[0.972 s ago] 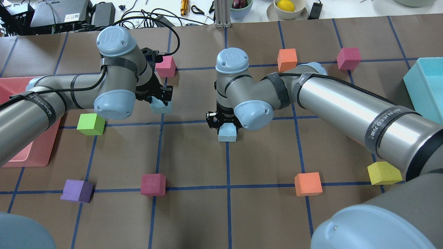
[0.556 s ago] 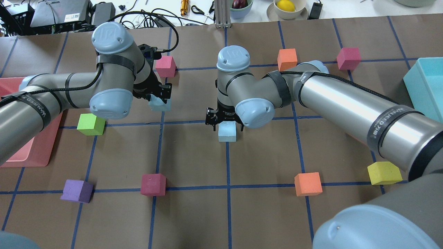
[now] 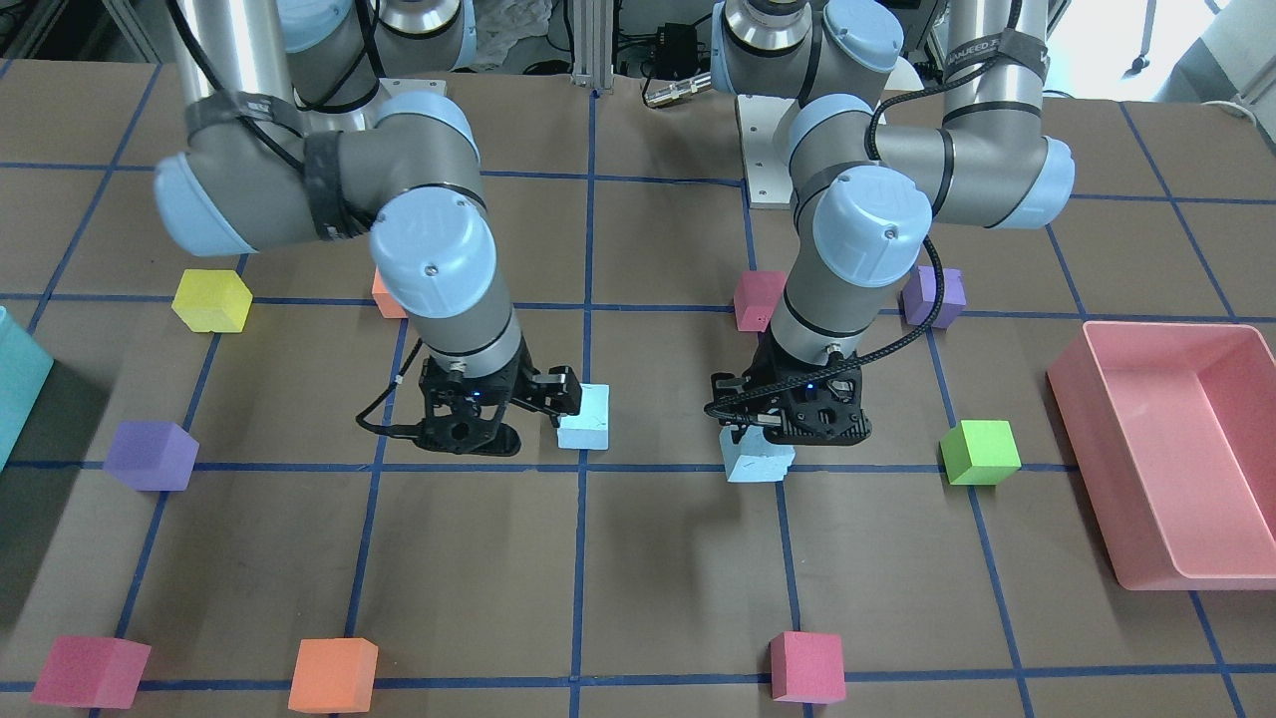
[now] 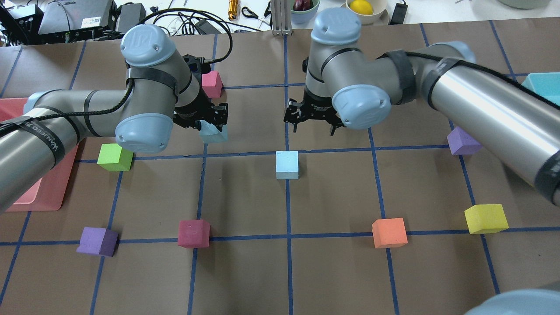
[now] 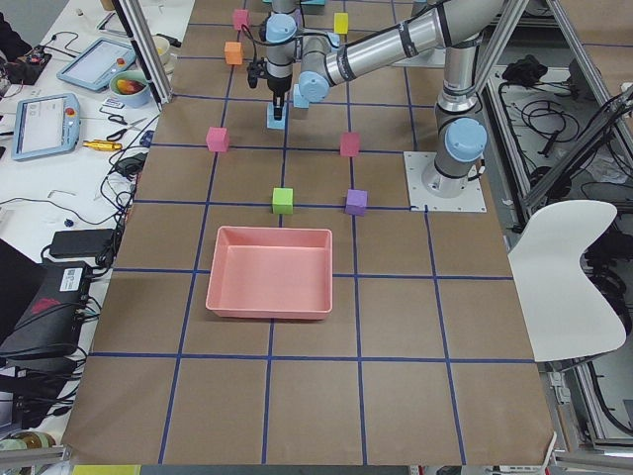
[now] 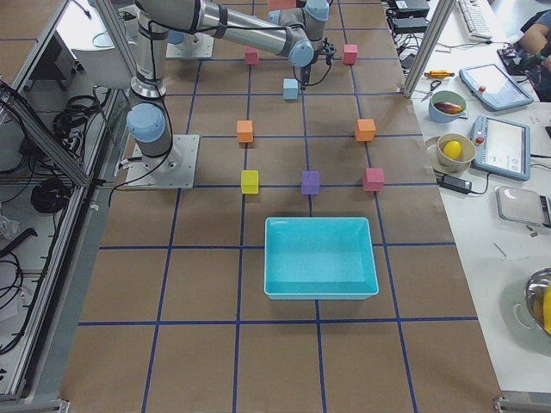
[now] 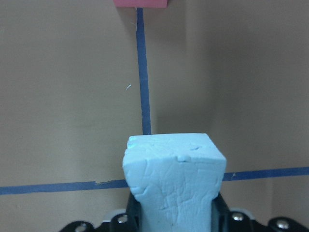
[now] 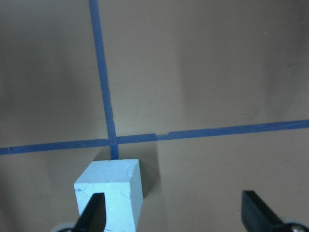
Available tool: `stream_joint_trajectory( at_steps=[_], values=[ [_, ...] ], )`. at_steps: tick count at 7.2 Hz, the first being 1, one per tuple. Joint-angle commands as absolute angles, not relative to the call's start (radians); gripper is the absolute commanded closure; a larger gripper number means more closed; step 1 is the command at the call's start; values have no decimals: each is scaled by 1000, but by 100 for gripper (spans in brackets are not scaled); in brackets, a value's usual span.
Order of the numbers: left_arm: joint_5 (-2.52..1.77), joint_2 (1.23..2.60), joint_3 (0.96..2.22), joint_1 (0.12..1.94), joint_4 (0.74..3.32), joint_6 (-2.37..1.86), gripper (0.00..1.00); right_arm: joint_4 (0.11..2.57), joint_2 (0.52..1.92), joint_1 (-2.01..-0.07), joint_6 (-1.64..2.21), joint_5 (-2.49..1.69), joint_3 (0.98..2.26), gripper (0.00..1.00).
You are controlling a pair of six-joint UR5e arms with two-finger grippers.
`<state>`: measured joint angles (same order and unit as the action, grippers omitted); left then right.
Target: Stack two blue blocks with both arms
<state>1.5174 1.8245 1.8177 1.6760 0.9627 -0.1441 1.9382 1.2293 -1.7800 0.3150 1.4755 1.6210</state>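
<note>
One blue block (image 4: 287, 165) rests on the mat at a grid crossing; it also shows in the front view (image 3: 584, 417) and at the lower left of the right wrist view (image 8: 110, 195). My right gripper (image 4: 313, 126) is open and empty, raised just beyond it; in the front view the right gripper (image 3: 528, 409) is beside the block. My left gripper (image 4: 211, 121) is shut on the second blue block (image 4: 214, 132), held slightly tilted above the mat (image 3: 758, 461). The left wrist view shows that block (image 7: 174, 179) between the jaws.
A pink tray (image 4: 26, 192) lies at the left edge and a turquoise bin (image 4: 542, 87) at the right edge. Around the grippers stand a green cube (image 4: 114, 157), a pink cube (image 4: 212, 83), a magenta cube (image 4: 193, 233), an orange cube (image 4: 389, 232) and a purple cube (image 4: 463, 141).
My right gripper has let go of its blue block, risen and drawn back toward the far side. My left gripper has shifted slightly right with its block.
</note>
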Motion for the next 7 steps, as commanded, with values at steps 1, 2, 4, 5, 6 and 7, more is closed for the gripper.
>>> stream_joint_trajectory(
  at_steps=[1,2,4,5,6,7],
  values=[
    [1522,1839,1798,1834,962,-341,100,1800,1346,-1650,221,1476,1605,0],
    [1522,1848,1789,1891,962,-392,100,1734,1400,-1619,180,1477,1605,0],
    [1523,1864,1787,1974,951,-467,100,1729,1475,-1612,172,1620,1605,0],
    [1519,1879,1787,1979,947,-469,100,1726,1492,-1614,173,1673,1600,0],
    [1514,1890,1786,1982,943,-474,100,1680,1496,-1612,172,1669,1598,0],
    [1516,1896,1787,1989,945,-469,100,1628,1509,-1612,170,1655,1588,0]
  ],
)
